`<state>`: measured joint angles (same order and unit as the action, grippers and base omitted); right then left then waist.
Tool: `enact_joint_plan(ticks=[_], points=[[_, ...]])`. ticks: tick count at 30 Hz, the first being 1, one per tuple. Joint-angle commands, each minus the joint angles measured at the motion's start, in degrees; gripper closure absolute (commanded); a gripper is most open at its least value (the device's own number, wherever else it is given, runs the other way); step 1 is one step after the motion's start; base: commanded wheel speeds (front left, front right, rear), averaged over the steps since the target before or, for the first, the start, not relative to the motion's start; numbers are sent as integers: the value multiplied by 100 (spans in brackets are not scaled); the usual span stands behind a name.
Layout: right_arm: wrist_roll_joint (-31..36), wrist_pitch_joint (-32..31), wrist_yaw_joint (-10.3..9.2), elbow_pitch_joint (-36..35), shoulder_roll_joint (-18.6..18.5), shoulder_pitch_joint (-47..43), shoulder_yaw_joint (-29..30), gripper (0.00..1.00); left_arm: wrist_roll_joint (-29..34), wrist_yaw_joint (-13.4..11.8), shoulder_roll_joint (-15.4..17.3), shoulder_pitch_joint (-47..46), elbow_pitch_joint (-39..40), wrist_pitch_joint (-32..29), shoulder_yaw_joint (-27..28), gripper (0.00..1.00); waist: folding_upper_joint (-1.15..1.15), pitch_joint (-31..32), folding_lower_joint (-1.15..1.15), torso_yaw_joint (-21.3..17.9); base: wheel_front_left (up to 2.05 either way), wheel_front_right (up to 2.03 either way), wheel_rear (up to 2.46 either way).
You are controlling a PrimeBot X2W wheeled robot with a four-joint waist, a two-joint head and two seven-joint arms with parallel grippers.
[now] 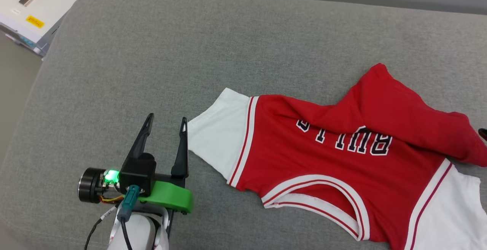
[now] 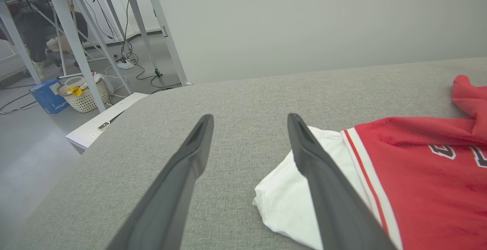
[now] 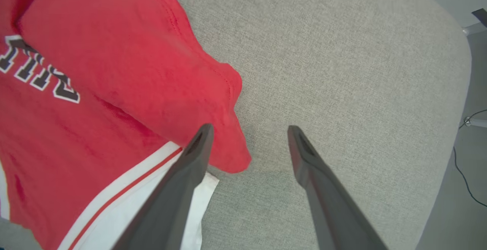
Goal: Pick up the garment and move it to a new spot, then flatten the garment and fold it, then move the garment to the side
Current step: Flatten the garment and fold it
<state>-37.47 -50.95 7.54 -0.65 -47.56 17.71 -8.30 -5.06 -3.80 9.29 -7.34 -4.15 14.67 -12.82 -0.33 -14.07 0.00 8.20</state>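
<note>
Left claw [image 1: 167,117] gapes just beside the garment [image 1: 323,158].

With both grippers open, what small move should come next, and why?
Probably nudge the right gripper onto the folded-over hem of the red soft-fabric T-shirt and pinch it: that flap partly covers the dark lettering, so flattening needs it pulled back.

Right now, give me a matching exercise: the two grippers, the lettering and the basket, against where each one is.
1 left gripper
2 right gripper
3 lettering
4 basket

A on the floor
B open, at the red fold's corner
C partly under the fold
D open, far from the fold, by a white sleeve

Pairs: 1-D, 2-B, 3-C, 4-A
</note>
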Motion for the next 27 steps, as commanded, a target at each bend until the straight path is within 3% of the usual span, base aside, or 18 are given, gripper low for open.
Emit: enact_joint_plan(ticks=[1, 10, 15, 16, 17, 27], points=[[45, -49, -5, 175, 86, 199, -131, 0, 44, 14, -33, -146, 22, 33, -13, 0, 33, -262, 0, 175, 0, 0, 0], [435, 250, -5, 1707, 544, 659, -1002, 0, 49, 86, -134, -469, -33, 33, -31, 0, 33, -677, 0, 381, 0, 0, 0], [150, 656, -5, 2263, 704, 629, -1261, 0, 49, 95, -151, -494, -108, 33, 15, 0, 33, -634, 0, 374, 0, 0, 0], [96, 773, -5, 2265, 677, 655, -1297, 10, 48, 93, -150, -484, -120, 33, 28, 0, 33, -611, 0, 361, 0, 0, 0], [49, 910, -5, 2221, 635, 688, -1342, 100, 47, 92, -149, -470, -138, 33, 43, 0, 33, -571, 0, 342, 0, 0, 0], [-105, 1722, -5, 1066, -30, 1253, -1209, 100, 53, 110, -213, -365, -134, 33, 84, 0, 33, -348, 0, 290, 0, 0, 0]])
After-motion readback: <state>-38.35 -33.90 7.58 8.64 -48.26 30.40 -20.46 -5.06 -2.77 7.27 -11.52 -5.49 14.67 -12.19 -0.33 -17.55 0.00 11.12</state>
